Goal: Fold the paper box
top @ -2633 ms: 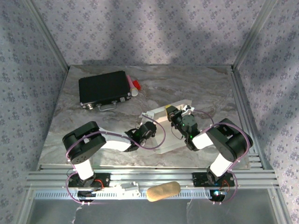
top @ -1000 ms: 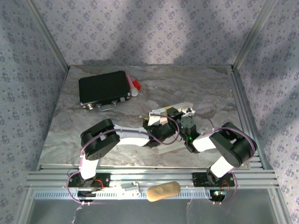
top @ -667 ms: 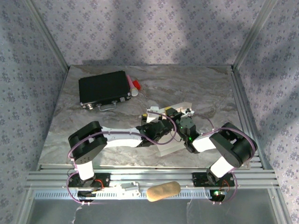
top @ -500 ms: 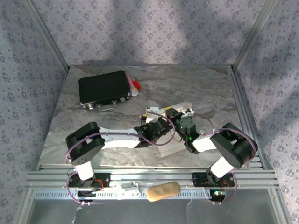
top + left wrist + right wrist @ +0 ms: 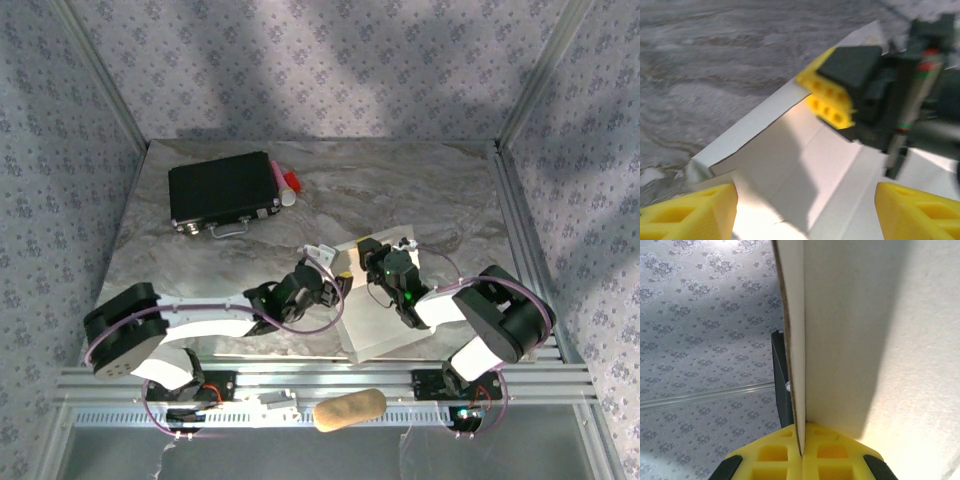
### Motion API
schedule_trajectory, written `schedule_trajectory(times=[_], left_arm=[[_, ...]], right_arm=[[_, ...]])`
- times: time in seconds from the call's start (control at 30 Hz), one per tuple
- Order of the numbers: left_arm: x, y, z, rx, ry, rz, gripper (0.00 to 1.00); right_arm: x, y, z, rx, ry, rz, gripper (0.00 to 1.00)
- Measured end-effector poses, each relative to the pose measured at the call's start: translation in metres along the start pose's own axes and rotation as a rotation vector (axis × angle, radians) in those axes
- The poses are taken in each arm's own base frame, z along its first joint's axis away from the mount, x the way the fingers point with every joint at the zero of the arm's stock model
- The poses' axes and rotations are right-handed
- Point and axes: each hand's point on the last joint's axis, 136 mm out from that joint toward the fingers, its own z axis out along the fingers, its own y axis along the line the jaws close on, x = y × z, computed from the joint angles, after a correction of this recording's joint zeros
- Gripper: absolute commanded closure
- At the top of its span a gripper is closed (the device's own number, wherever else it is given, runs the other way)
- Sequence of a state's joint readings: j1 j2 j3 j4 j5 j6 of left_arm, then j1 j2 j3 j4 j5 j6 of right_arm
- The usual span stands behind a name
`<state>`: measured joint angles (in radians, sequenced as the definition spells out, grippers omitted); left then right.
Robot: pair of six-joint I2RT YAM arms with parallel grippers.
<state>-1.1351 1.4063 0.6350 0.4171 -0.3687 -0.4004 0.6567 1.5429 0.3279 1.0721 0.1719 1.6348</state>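
The box point(image 5: 385, 320), a white cardboard sheet, is seen well apart from the case point(image 5: 222, 190), to the case's right and nearer the arm bases, lying mostly flat on the table point(image 5: 200, 270). Its flap point(image 5: 747, 132) on the side towards the case is raised. An edge of the box point(image 5: 865, 315) is pinched between the closed yellow fingers of the right gripper point(image 5: 802, 450). The left gripper point(image 5: 805, 215) is held between case and box, its jaws spread wide over the sheet with nothing gripped. A pink and red item point(image 5: 287, 183) is seen touching the case's right end.
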Motion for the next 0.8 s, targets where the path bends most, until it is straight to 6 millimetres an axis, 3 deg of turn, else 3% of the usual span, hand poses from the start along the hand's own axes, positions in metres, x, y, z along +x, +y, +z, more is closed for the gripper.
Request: schedule_trajectory(times=[0.1,0.17,0.27,0.4,0.5,0.63,0.73,0.8], left_arm=[[-0.014,-0.001,-0.015,0.036,-0.041,-0.023,0.28],[-0.022,0.009,-0.023,0.028,-0.069,-0.052,0.3],[-0.03,0.047,-0.034,-0.044,-0.108,-0.128,0.31],[-0.031,0.109,-0.048,-0.184,-0.128,-0.241,0.38],[-0.032,0.148,-0.059,-0.254,-0.146,-0.325,0.51],[-0.026,0.195,-0.066,-0.326,-0.139,-0.402,0.65],[-0.017,0.209,-0.058,-0.318,-0.098,-0.416,0.71],[-0.006,0.208,-0.045,-0.284,-0.046,-0.399,0.71]], right_arm=[[-0.001,0.0,0.001,0.001,0.0,0.0,1.0],[-0.001,0.002,0.006,0.0,0.002,0.002,1.0],[0.0,0.019,0.019,-0.027,0.01,0.004,1.0],[0.005,0.059,0.047,-0.111,0.03,0.005,1.0],[0.011,0.076,0.071,-0.158,0.064,0.007,1.0],[0.017,0.068,0.085,-0.147,0.1,0.003,1.0],[0.02,0.055,0.09,-0.131,0.118,0.001,1.0],[0.022,0.052,0.092,-0.139,0.126,0.001,1.0]])
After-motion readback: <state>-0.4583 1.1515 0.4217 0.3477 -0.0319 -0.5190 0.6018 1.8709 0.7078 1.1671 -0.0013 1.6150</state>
